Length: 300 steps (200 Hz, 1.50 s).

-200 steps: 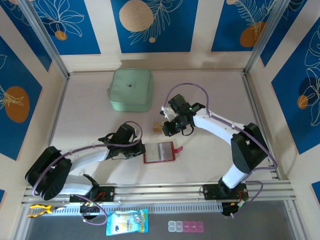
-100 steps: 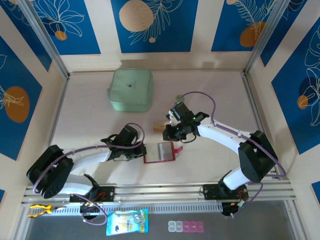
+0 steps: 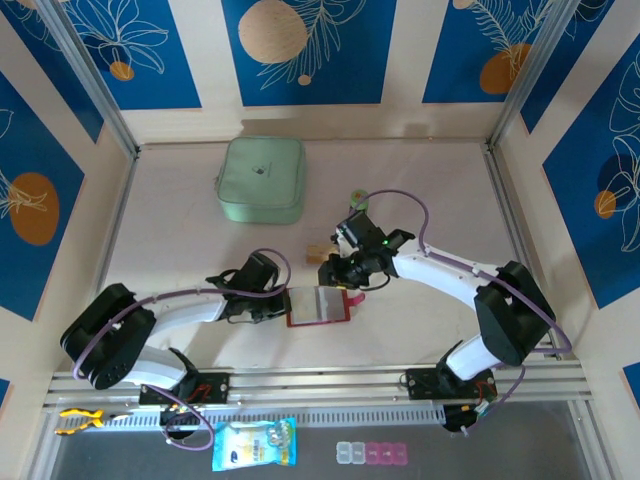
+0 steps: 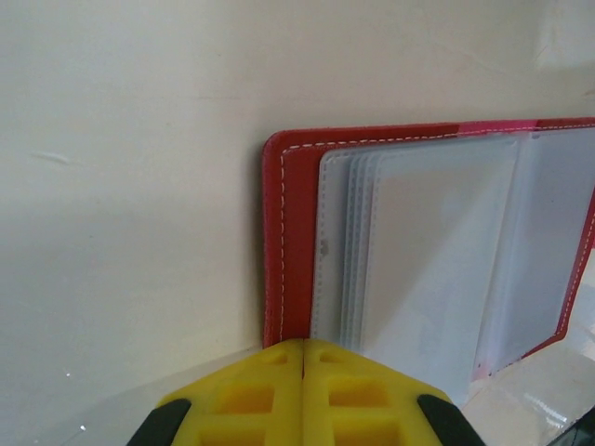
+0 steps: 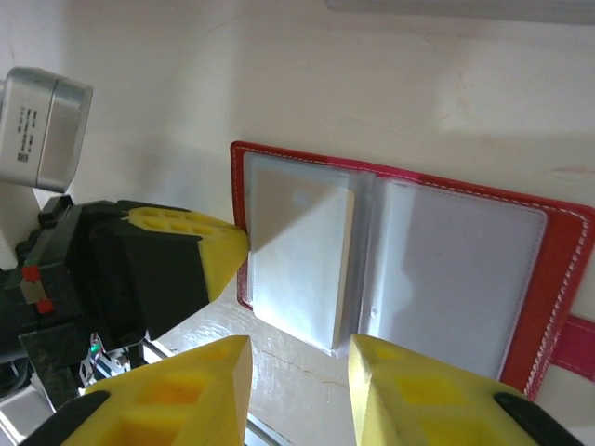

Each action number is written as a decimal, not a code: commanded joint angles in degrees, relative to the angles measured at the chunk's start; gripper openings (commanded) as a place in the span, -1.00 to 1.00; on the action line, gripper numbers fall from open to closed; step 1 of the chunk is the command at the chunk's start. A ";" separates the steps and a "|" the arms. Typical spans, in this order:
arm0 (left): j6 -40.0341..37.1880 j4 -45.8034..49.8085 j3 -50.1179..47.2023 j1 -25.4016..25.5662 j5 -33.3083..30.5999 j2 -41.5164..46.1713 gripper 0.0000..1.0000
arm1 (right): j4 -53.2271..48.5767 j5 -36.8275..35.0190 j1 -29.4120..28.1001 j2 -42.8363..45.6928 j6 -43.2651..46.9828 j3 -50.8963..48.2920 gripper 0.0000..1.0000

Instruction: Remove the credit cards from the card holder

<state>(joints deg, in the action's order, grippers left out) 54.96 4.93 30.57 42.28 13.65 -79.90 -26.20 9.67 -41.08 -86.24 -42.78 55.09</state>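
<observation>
Since the earlier frame, the right gripper (image 3: 343, 275) has been brought from beside the credit cards (image 3: 318, 252) to the far edge of the card holder (image 3: 318, 305), and its fingers (image 5: 200, 390) have been parted. They are seen apart, with nothing held between them.

The card holder is laid open and flat near the middle of the worktop (image 3: 180, 250), toward its near edge. Its red leather-like cover is edged with white stitching, and pale, cloudy plastic pockets are stacked inside. A small red strap tab (image 5: 581, 339) is seen at one side.

The left gripper (image 4: 303, 346) is closed, its yellow fingers pressed together at the holder's red border. The tan cards are left on the worktop just beyond the holder. A soft, rounded mint-green case (image 3: 262, 180) is set toward the far edge.
</observation>
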 commanded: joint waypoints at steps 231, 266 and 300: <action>-1.92 3.60 1.12 0.41 -1.87 -0.21 -1.00 | 6.95 1.37 -6.47 -13.95 -7.05 0.28 -0.41; -2.06 4.12 1.18 0.39 -2.22 -0.31 -1.00 | 5.66 0.35 -6.21 -12.76 -6.44 -0.31 -0.42; -1.75 3.77 1.34 0.38 -2.13 -0.79 -1.00 | 5.50 -0.02 -5.79 -11.52 -6.08 -1.34 -0.42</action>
<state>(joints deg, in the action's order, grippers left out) 53.87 5.58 30.81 42.30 13.04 -79.94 -17.67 11.25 -47.24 -99.63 -49.56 54.41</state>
